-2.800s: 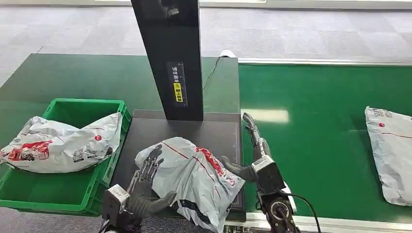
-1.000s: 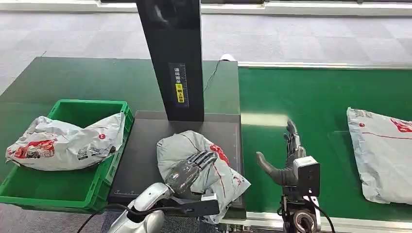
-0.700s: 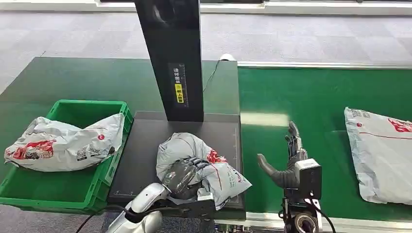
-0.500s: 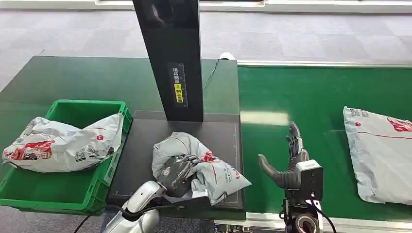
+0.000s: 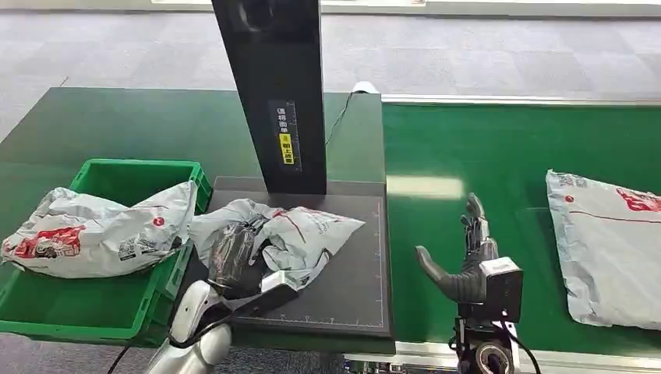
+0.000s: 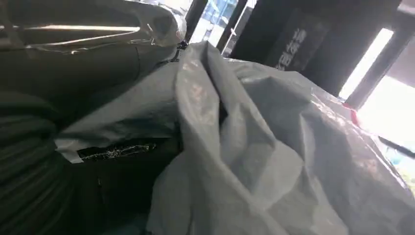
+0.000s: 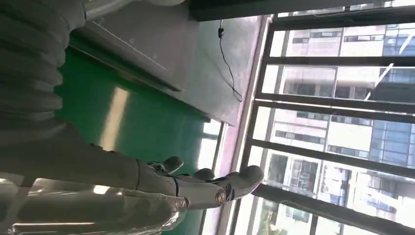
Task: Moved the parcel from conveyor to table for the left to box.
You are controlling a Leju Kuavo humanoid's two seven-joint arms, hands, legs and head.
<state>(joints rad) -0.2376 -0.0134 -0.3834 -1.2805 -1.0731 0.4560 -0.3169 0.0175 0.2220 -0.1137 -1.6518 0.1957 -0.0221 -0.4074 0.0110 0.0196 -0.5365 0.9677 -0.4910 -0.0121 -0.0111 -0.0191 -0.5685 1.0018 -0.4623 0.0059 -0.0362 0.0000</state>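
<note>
Nearest, the left hand (image 5: 234,261) has its dark fingers closed around a bunched fold of the parcel (image 5: 300,230); the left wrist view shows crumpled grey plastic (image 6: 254,147) pressed right up against that hand. The parcel lies on the dark plate (image 5: 351,273) of the worktop, its near end gathered in the grip, the rest spread toward the black post (image 5: 273,93). Its left edge comes close to the green box (image 5: 117,308), just beside the plate, where another bag (image 5: 93,230) already lies.

On the other side, the right hand (image 5: 464,261) stands over the green conveyor (image 5: 483,156), fingers straight and apart, thumb out, holding nothing. A further bag (image 5: 612,249) lies on the belt, well apart from it.

By my reading the transfer from belt to worktop is done, and the step in hand is the left hand's: getting the parcel into the box. The next move calls for lifting the bag high enough to clear the box wall, carrying it leftward, and letting go above the bag already inside. The slack plastic may slip or drag on the rim, so the grip needs to hold until it is over the opening.
</note>
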